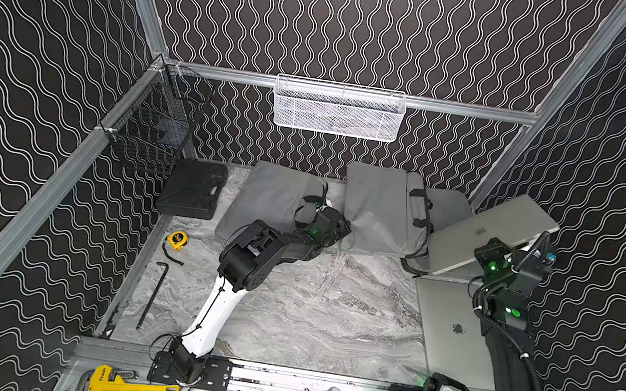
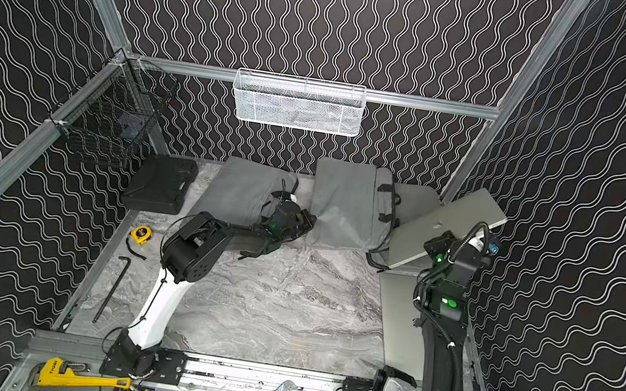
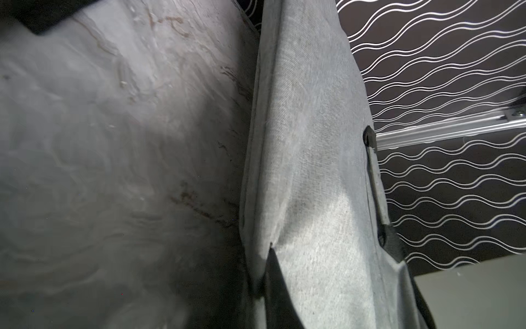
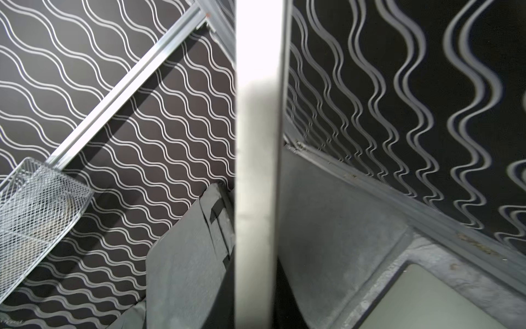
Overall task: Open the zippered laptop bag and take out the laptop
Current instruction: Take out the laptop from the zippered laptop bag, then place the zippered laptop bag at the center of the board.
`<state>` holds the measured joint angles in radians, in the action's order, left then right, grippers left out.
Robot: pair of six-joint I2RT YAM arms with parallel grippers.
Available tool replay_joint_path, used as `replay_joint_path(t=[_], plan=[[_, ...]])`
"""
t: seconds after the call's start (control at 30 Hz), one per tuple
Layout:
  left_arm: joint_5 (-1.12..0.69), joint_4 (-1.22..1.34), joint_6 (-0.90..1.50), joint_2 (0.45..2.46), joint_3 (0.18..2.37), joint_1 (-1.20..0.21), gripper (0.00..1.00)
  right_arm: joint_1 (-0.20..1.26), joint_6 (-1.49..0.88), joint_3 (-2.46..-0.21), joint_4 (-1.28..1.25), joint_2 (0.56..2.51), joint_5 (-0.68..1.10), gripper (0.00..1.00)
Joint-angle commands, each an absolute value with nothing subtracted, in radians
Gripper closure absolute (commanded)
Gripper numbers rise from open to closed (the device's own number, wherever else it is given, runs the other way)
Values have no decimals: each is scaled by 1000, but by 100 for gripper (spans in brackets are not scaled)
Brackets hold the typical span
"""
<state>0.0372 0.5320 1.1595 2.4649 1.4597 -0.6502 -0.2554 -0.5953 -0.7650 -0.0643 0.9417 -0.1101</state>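
A grey zippered laptop bag (image 1: 380, 211) (image 2: 343, 205) with black handles lies at the back of the table, its upper side lifted. My left gripper (image 1: 344, 226) (image 2: 309, 221) is shut on the fabric at its near corner. The left wrist view shows the grey bag cloth (image 3: 307, 171) pinched in that gripper (image 3: 260, 284). A silver laptop (image 1: 494, 236) (image 2: 445, 225) hangs tilted to the right of the bag, its far corner up by the right wall. My right gripper (image 1: 521, 253) (image 2: 468, 245) is shut on its near edge. Seen end-on, the laptop edge (image 4: 256, 171) runs between the dark fingers (image 4: 284, 302).
A second grey bag (image 1: 269, 198) lies left of my left wrist. Another silver laptop (image 1: 450, 335) lies flat at front right. A black case (image 1: 190, 188), tape measure (image 1: 177, 240) and hex key (image 1: 151, 294) sit left. Wire baskets (image 1: 338, 110) (image 1: 153, 126) hang on the walls.
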Motion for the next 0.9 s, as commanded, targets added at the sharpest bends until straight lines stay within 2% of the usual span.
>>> replay_joint_path(t=[0.0,0.17,0.2,0.3,0.33,0.43,0.5,0.53,0.67,0.87], plan=[[95,537,1178,2450,1471,-659,100,-255,-597,-793,-148,936,-105,100],[111,514,1167,2430,1472,-673,100,-255,-605,-797,-116,904,-47,100],[108,510,1164,2427,1476,-673,94,-255,-605,-804,-101,898,-28,100],[97,543,1169,2413,1457,-673,63,-255,-624,-811,-80,891,83,100],[82,569,1164,2404,1445,-672,56,-255,-625,-811,-76,889,131,100],[33,577,1081,2346,1427,-668,45,-254,-592,-843,-3,898,266,100],[3,537,1008,2305,1425,-667,26,-255,-552,-873,66,909,339,100],[-12,515,973,2281,1421,-668,21,-255,-528,-889,102,917,381,100],[-85,498,876,2193,1353,-653,16,-255,-464,-915,196,930,519,100],[-212,479,791,2056,1229,-596,13,-255,-455,-867,195,945,679,100]])
